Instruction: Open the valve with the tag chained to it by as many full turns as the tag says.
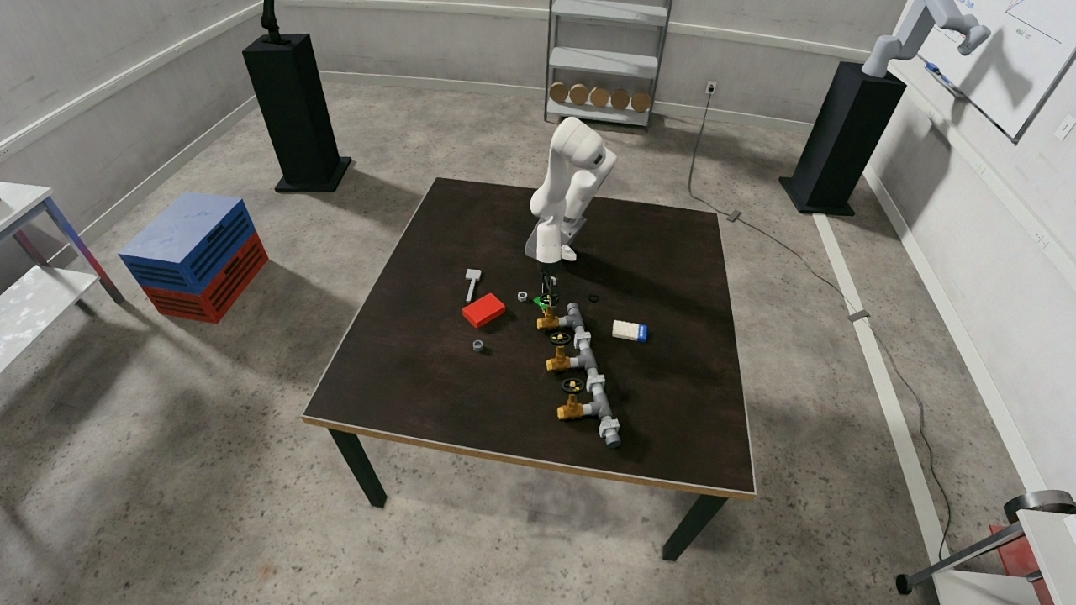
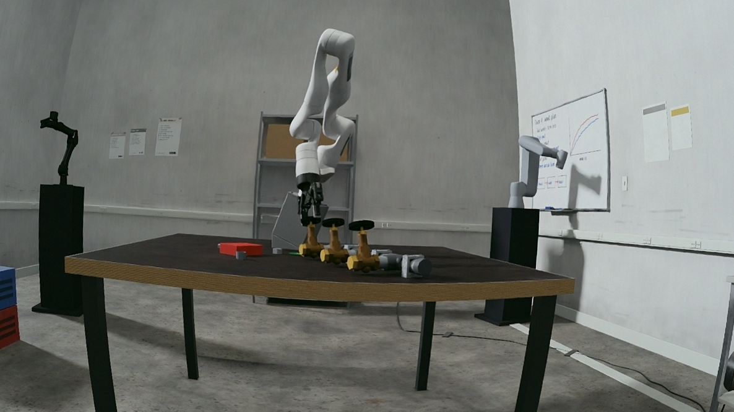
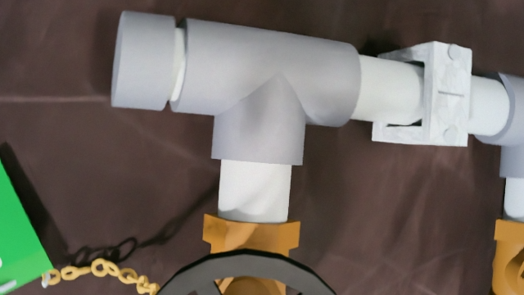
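Observation:
A grey pipe point(image 1: 590, 360) lies on the dark table with three brass valves, each with a black handwheel. The far valve point(image 1: 548, 320) has a green tag point(image 1: 538, 302) chained to it. My gripper point(image 1: 548, 291) is open and points straight down right over that valve's handwheel, which it hides in the top and exterior views point(image 2: 309, 216). In the wrist view the black handwheel point(image 3: 246, 272) sits at the bottom edge, with the gold chain point(image 3: 106, 274) and the green tag's corner point(image 3: 18, 242) to its left. My fingers do not show there. The middle valve point(image 1: 558, 353) and the near valve point(image 1: 572, 400) stand apart.
A red block point(image 1: 482, 309), a small grey hammer point(image 1: 471, 283), two grey rings point(image 1: 477, 345) and a white and blue box point(image 1: 629, 330) lie around the pipe. A black ring point(image 1: 593, 301) lies behind it. A pipe clamp point(image 3: 426, 96) shows in the wrist view.

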`<action>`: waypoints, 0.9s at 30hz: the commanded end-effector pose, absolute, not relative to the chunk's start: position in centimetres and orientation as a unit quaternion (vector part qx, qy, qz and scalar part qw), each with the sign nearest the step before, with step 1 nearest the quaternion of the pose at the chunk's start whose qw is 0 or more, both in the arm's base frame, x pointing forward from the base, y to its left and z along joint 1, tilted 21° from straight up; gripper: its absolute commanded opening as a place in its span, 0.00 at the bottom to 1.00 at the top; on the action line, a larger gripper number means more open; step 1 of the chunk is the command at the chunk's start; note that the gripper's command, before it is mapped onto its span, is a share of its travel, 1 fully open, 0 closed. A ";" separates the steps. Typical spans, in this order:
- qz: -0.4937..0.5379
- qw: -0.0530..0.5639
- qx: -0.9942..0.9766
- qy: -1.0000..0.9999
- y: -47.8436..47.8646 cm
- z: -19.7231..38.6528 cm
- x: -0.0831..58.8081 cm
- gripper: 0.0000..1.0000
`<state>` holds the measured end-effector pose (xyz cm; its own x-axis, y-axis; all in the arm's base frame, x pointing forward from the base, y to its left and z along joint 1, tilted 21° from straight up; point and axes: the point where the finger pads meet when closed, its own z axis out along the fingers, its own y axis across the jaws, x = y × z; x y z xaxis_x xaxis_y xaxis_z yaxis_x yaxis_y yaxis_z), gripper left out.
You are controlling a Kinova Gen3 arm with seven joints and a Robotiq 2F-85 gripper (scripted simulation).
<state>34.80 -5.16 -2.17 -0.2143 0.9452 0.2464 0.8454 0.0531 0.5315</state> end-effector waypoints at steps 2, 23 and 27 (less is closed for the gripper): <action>0.299 0.069 0.652 0.694 -5.2 -2.1 34.8 1.00; 0.305 0.035 0.725 0.616 -5.2 -2.1 34.8 1.00; 0.305 0.034 0.728 0.613 -5.2 -2.1 34.8 1.00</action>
